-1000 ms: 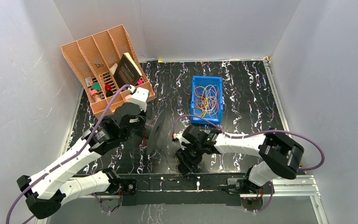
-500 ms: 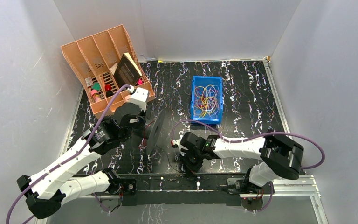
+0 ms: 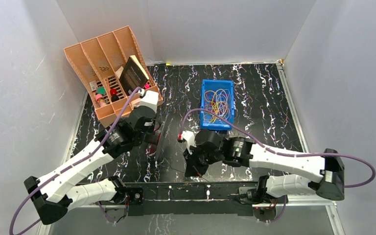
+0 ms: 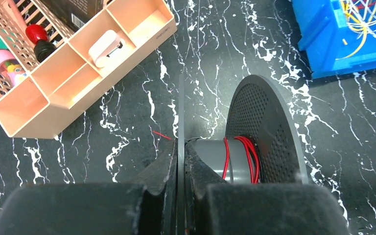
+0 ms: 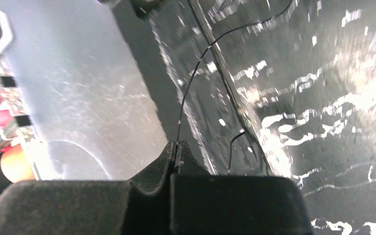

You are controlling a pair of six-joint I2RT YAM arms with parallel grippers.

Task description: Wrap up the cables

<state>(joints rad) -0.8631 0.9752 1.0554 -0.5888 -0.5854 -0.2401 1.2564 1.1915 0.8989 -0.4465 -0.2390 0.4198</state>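
Note:
My left gripper (image 4: 181,144) is shut on the thin near flange of a grey spool (image 4: 267,122), which it holds edge-on above the table. A red cable (image 4: 247,159) is wound in a few turns round the spool's hub, and its loose end sticks out left of the flange. My right gripper (image 5: 176,144) is shut on a thin black cable (image 5: 196,73) that runs up and away over the marbled table. In the top view the right gripper (image 3: 194,169) is low near the front rail, right of the spool (image 3: 163,129). More cables (image 3: 216,104), yellow, red and purple, lie tangled in the blue bin (image 3: 204,122).
An orange divided organiser (image 3: 85,54) with small items and a black book (image 3: 133,73) stands at the back left, close behind the left wrist. A second dark cable end (image 5: 232,147) lies beside the right fingers. The black front rail (image 3: 176,188) runs just below the right gripper.
The right gripper has shut on the black cable and its arm has stretched out, elbow swinging right. The left arm has shifted slightly back and turned the spool more edge-on.

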